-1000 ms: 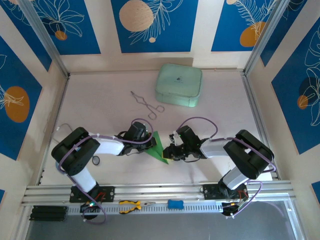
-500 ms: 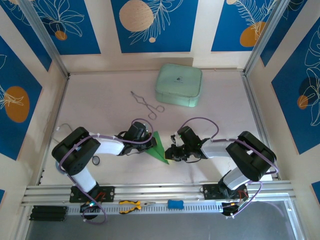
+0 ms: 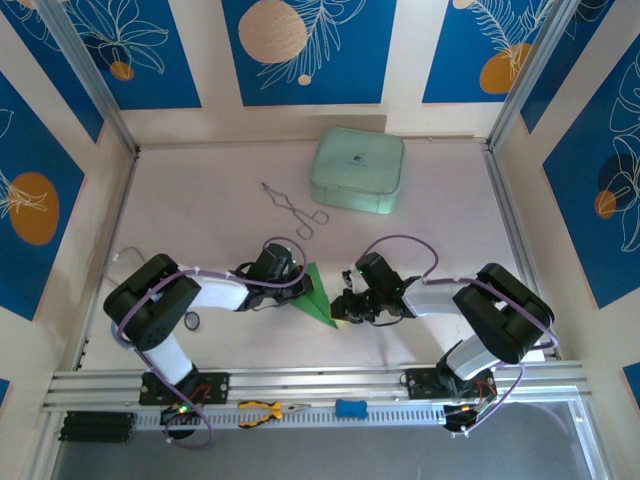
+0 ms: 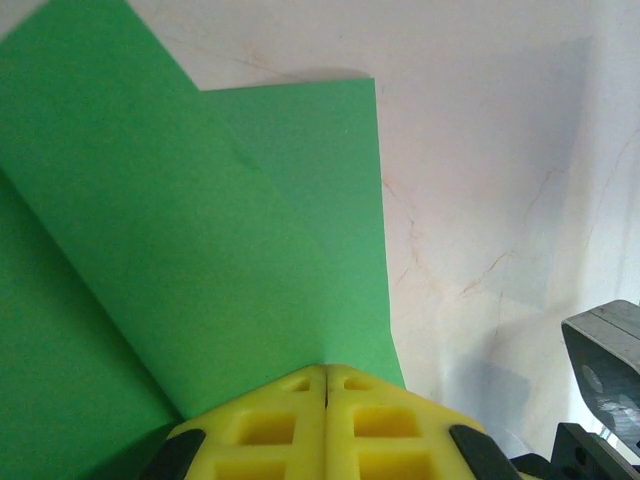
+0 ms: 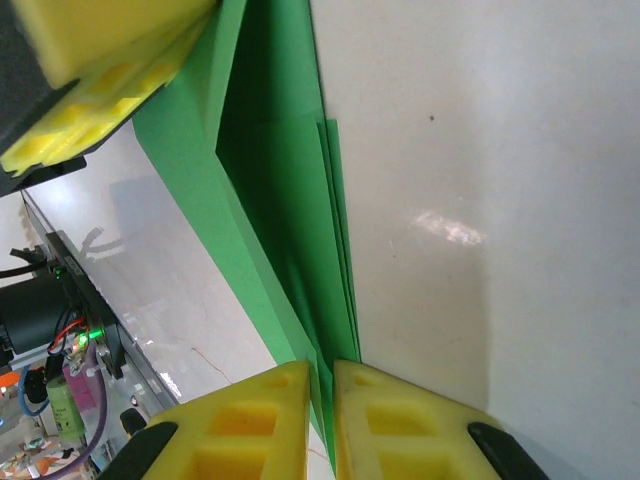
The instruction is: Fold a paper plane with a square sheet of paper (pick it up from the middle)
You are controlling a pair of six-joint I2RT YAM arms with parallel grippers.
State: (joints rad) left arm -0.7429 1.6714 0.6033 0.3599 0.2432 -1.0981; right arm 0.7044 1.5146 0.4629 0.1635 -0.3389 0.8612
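The thin bright green paper sheet (image 3: 316,297), partly folded but no plane yet, sat near the pale table's (image 3: 215,225) front, with left gripper (image 4: 325,372) pinched shut on it and right gripper still slightly open around its edge.

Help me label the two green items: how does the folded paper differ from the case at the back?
The folded paper is bright green; the case is pale mint. The folded paper is a thin pointed shape, smaller than the bulky, rounded case. The folded paper is pinched in left claw, with right claw still slightly open around its edge; the case lies untouched farther back. Both are green.
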